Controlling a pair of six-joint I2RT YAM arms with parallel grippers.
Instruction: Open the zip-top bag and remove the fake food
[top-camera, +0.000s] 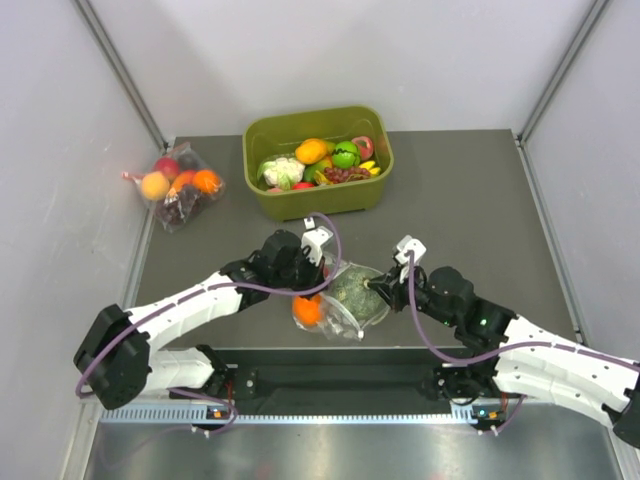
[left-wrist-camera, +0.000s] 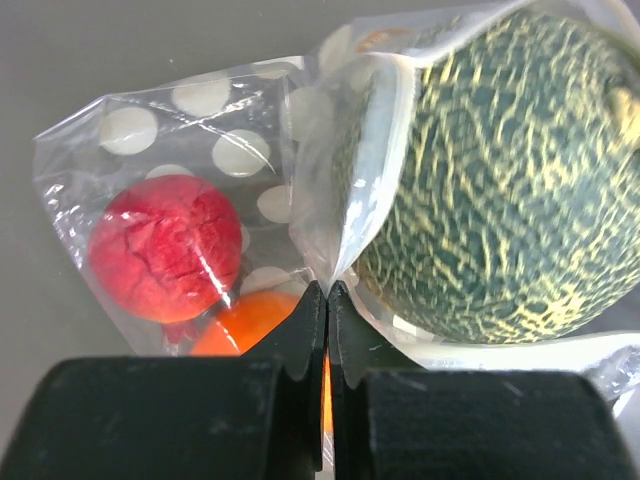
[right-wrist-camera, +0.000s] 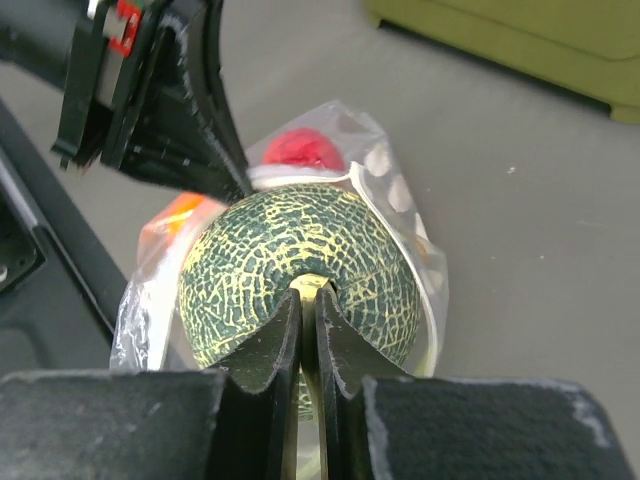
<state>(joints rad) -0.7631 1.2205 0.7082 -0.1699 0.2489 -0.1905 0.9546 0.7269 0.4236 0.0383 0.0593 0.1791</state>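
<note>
**Top view.** My left gripper (top-camera: 322, 266) and right gripper (top-camera: 380, 285) close in on the zip-top bag (top-camera: 340, 318) from either side, tips near each other. The bag sits directly between them, over the dark grey table (top-camera: 470, 200). I cannot tell whether it rests on the surface. Only this view shows all that lies beyond. An olive-green tub (top-camera: 318, 205) heaped with toy produce is well ahead of both grippers. A smaller clear bag (top-camera: 182, 188) of fruit is far out to the left of my left gripper. The grippers are too small here to read how they stand.

**Left wrist view.** My black fingers are pressed together, pinching the bag's film at its open lip.
- Film: thin, glossy, crinkled, printed with white dots.
- Left of my tips, inside the bag: a round, matte red fruit (left-wrist-camera: 165, 248) with crackled skin.
- Just below it, touching: a smooth orange fruit (left-wrist-camera: 250, 320), half hidden behind my fingers.
- Right of my tips: the pumpkin (left-wrist-camera: 490, 190), dark green and netted with pale yellow veins, sitting in the bag's mouth.

**Right wrist view.** My fingers are clamped on the pumpkin's pale stem stub, with the round body just ahead of the tips. Here too I see my left gripper's fingers reaching the bag's rim beyond the pumpkin. The red fruit lies behind it and the orange fruit to its left, both under film.
</note>
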